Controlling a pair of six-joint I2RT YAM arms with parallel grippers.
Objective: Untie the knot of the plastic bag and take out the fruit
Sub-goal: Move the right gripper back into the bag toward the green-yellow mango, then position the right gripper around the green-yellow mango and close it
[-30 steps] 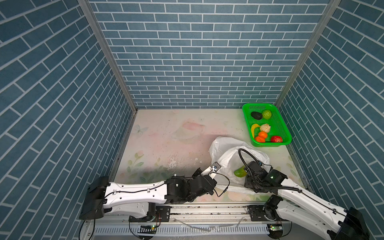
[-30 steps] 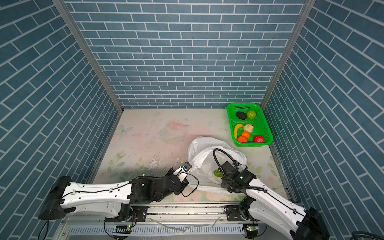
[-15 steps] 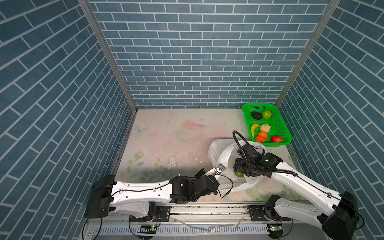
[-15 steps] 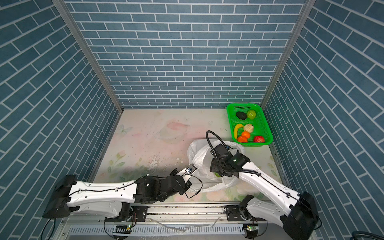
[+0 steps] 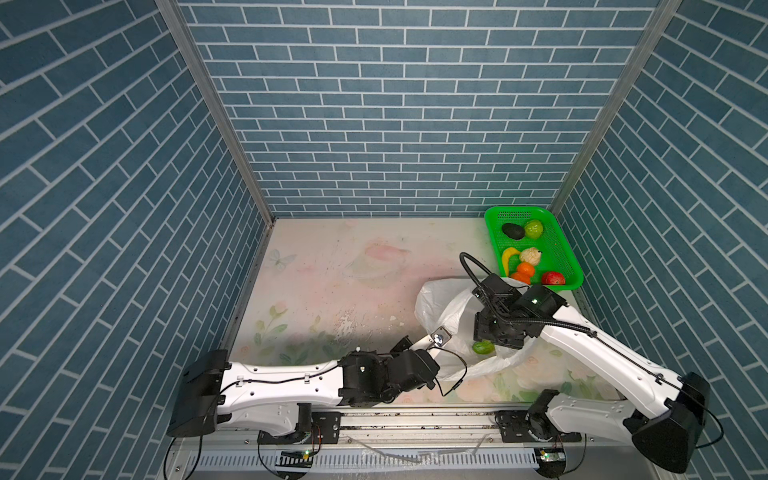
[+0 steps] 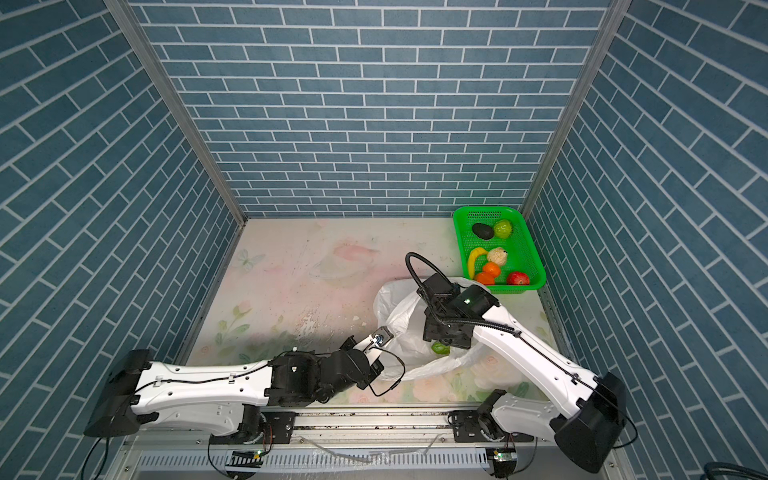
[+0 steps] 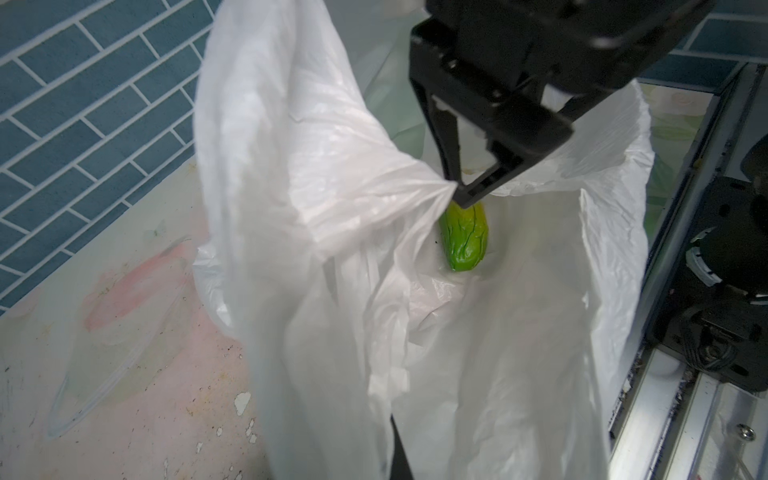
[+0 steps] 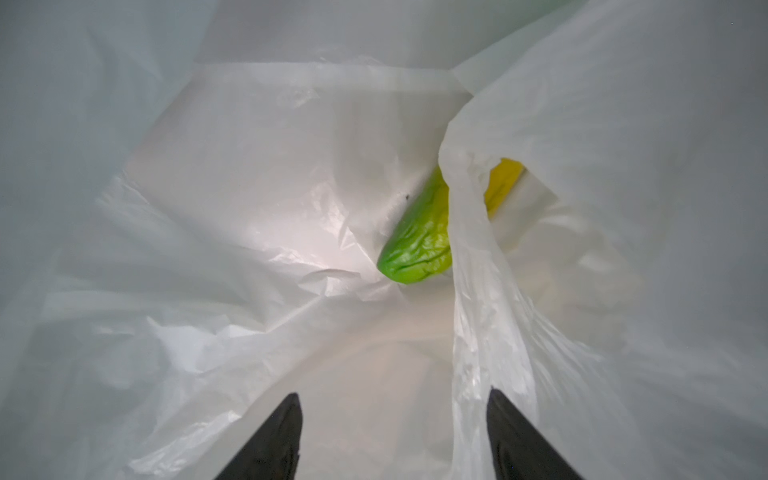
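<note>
Plainly the knot is already undone and the job is at its last pick. The right tool (image 8: 392,392) hangs inside the mouth of the plastic bag (image 5: 436,299), jaws apart and empty. It is aimed at the one fruit (image 8: 419,241) left there, a green oblong piece with a yellow far end lying on the bag's floor.

The next move calls for going deeper, straddling the fruit across its narrow width, and closing on it alone. A loose fold (image 8: 478,257) of film drapes over the fruit's middle, just ahead of one jaw, and could get pinched along with it.

The left tool (image 5: 437,336) is closed and seems to hold the bag's rim up, though film hides most of its tips. Beyond, on the bench (image 5: 332,291), the green basket (image 5: 550,253) near the bag holds seven other pieces.
</note>
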